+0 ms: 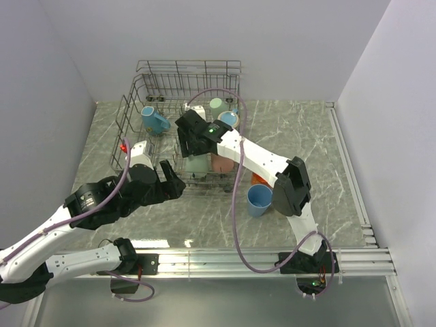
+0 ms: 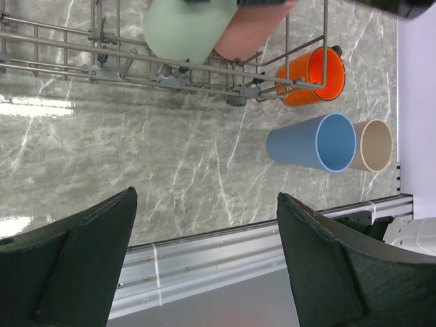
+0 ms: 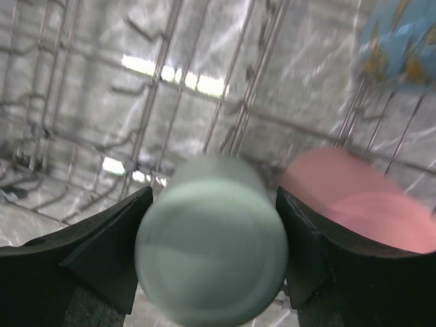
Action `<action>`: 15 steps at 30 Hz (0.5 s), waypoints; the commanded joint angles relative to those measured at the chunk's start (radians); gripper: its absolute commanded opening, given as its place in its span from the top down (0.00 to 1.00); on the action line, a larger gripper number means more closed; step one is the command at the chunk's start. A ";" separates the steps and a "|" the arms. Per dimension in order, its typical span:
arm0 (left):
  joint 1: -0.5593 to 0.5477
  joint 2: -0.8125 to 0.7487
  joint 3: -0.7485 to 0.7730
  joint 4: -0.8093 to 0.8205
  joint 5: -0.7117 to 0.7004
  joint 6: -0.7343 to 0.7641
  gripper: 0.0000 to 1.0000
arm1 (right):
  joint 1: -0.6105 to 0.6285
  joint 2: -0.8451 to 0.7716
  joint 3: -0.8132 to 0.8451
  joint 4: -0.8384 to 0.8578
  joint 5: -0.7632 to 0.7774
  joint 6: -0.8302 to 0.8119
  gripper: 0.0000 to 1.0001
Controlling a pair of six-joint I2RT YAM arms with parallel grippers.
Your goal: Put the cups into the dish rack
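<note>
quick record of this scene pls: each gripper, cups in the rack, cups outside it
left gripper: open, empty, above the table in front of the rack
right gripper: closed on the pale green cup, inside the dish rack
next to held cup: pink cup, in the rack
also in rack: blue mug, far left side
outside rack, on table: orange cup by the rack's corner; blue cup and beige cup side by side
task state: three cups not yet loaded
</note>
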 commanded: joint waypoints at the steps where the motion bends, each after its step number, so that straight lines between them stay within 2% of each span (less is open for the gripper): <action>1: 0.004 -0.010 0.011 0.014 0.022 -0.027 0.12 | -0.005 -0.100 -0.100 0.049 -0.041 0.014 0.93; 2: 0.004 -0.011 0.008 0.015 0.024 -0.033 0.12 | -0.005 -0.111 -0.146 0.054 -0.047 0.017 0.87; 3: 0.004 -0.013 0.005 0.017 0.025 -0.036 0.12 | -0.005 -0.129 -0.168 0.060 -0.054 0.018 0.68; 6: 0.004 -0.019 -0.002 0.019 0.032 -0.043 0.12 | -0.002 -0.156 -0.223 0.080 -0.054 0.015 0.42; 7: 0.004 -0.017 -0.002 0.019 0.033 -0.048 0.12 | -0.003 -0.171 -0.229 0.080 -0.051 0.015 0.24; 8: 0.004 -0.017 0.000 0.019 0.035 -0.048 0.13 | -0.002 -0.176 -0.234 0.077 -0.050 0.012 0.17; 10: 0.004 -0.016 0.004 0.019 0.036 -0.053 0.13 | -0.003 -0.202 -0.230 0.069 -0.050 0.006 0.13; 12: 0.004 -0.011 0.006 0.020 0.039 -0.056 0.14 | 0.000 -0.220 -0.207 0.062 -0.050 0.000 0.06; 15: 0.004 -0.005 0.006 0.025 0.044 -0.063 0.14 | 0.000 -0.262 -0.150 0.043 -0.067 -0.015 0.04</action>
